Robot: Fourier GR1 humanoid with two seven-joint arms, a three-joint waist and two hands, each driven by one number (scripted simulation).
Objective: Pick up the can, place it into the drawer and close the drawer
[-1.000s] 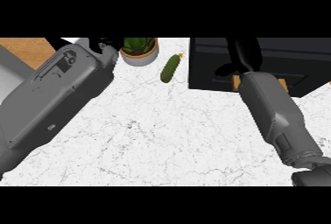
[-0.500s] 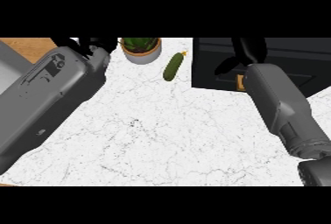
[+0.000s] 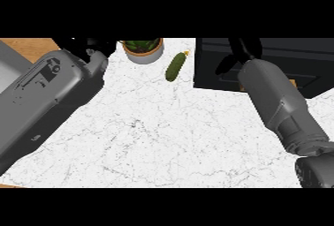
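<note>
No can shows in the head view. The dark drawer (image 3: 306, 57) fills the upper right corner, and I cannot tell whether it stands open. My right hand (image 3: 243, 49) is over the drawer's dark surface at the end of the grey right forearm, its fingers fairly straight and spread with nothing seen between them. My left hand (image 3: 83, 45) rests at the upper left edge, fingers up, above the broad left forearm. Part of each hand is cut off at the top.
A green cucumber (image 3: 175, 67) lies on the white marble counter (image 3: 169, 132) just left of the drawer. A potted plant (image 3: 143, 48) stands at the back beside it. Wooden surface (image 3: 26, 48) shows at the upper left.
My right forearm has pushed further forward over the drawer, its elbow still in view at the lower right. The left forearm has shifted slightly. Cucumber and plant have not moved.
</note>
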